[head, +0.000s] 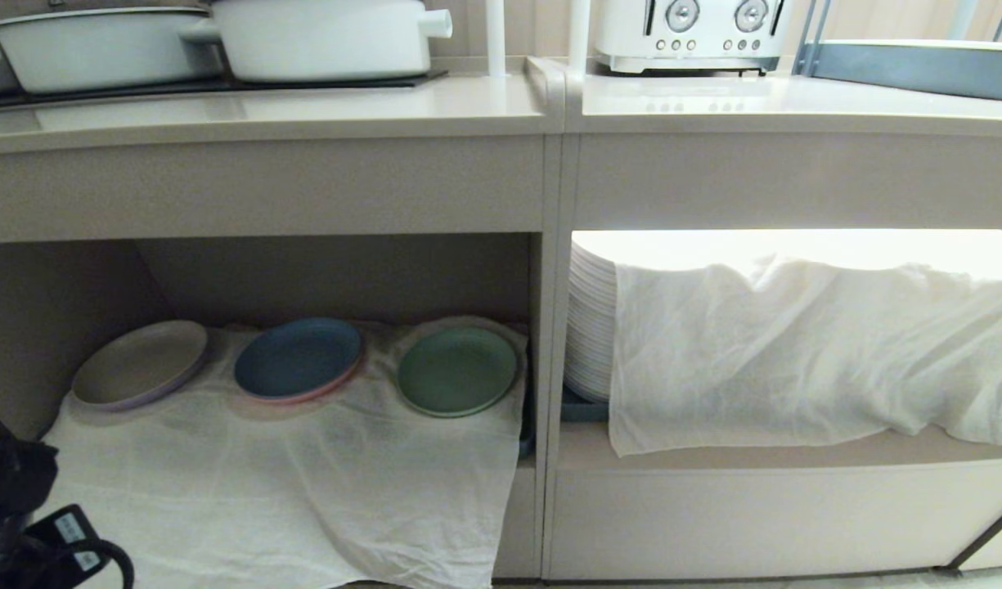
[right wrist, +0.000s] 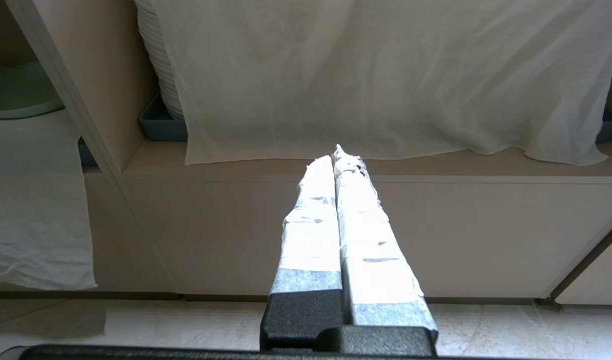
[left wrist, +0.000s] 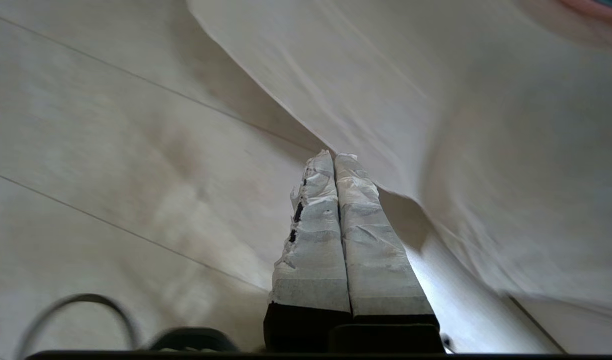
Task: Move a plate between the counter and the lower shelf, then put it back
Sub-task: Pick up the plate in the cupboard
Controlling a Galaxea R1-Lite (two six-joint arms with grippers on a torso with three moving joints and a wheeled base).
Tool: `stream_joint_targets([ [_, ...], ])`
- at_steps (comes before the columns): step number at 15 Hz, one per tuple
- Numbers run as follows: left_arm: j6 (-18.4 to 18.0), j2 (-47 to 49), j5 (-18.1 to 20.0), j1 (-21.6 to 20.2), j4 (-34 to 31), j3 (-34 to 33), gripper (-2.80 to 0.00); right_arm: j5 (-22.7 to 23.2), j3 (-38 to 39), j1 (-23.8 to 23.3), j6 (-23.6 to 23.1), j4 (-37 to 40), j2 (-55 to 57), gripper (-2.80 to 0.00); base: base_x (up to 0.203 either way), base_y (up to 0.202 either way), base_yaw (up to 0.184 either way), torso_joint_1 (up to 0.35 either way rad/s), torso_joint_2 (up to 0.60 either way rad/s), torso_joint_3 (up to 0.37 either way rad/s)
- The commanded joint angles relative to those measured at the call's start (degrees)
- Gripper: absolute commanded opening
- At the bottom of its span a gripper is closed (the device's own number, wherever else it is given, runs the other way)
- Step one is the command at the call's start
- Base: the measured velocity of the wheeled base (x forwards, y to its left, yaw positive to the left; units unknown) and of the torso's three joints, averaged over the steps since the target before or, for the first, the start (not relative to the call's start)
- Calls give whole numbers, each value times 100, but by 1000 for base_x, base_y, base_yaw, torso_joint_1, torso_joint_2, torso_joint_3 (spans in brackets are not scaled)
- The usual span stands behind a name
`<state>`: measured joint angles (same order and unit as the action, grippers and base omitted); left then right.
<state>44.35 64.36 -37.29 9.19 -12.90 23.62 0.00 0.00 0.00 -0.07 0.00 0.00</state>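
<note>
Three plates (head: 457, 370), perhaps two pots (head: 321, 37)

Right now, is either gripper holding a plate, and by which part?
No plate is held. The left gripper is shut on the edge of the white cloth and the right gripper is shut on nothing. The green plate lies untouched on the cloth in the lower shelf.

Mint-green plate (head: 457, 370), blue plate (head: 298, 357) (perhaps pink-rimmed), off-white plate (head: 140, 364), on plain white cloth (head: 263, 474).
</note>
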Motion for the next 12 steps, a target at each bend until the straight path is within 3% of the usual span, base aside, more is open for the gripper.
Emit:
stream_joint_targets([
  [1, -294, -517, -199, -157, -2, -155, -280, 0, 0, 0, -1, 0, 0, -280, 0, 0, 0, 0, 0, 0],
  [5, -1104, -1661, -246, -122, 104, -607, -280, 0, 0, 0, -1, 6, 0, -280, 0, 0, 0, 0, 0, 0],
  [7, -1870, -2251, -53, -297, 900, -1360, -280, 0, 0, 0, -1, 0, 0, -280, 0, 0, 0, 0, 0, 0],
  [9, -2960, -2983, 665, -695, 2072, -2065, -280, 0, 0, 0, -1, 8, 0, -280, 0, 0, 0, 0, 0, 0],
  [10, -3375, -3382, 1217, -915, 2336, -2217, -280, 0, 0, 0, -1, 0, 0, -280, 0, 0, 0, 0, 0, 0],
  [12, -3818, -4162, 2264, -1299, 2257, -2307, -280, 0, 0, 0, -1, 1, 0, -280, 0, 0, 0, 0, 0, 0],
])
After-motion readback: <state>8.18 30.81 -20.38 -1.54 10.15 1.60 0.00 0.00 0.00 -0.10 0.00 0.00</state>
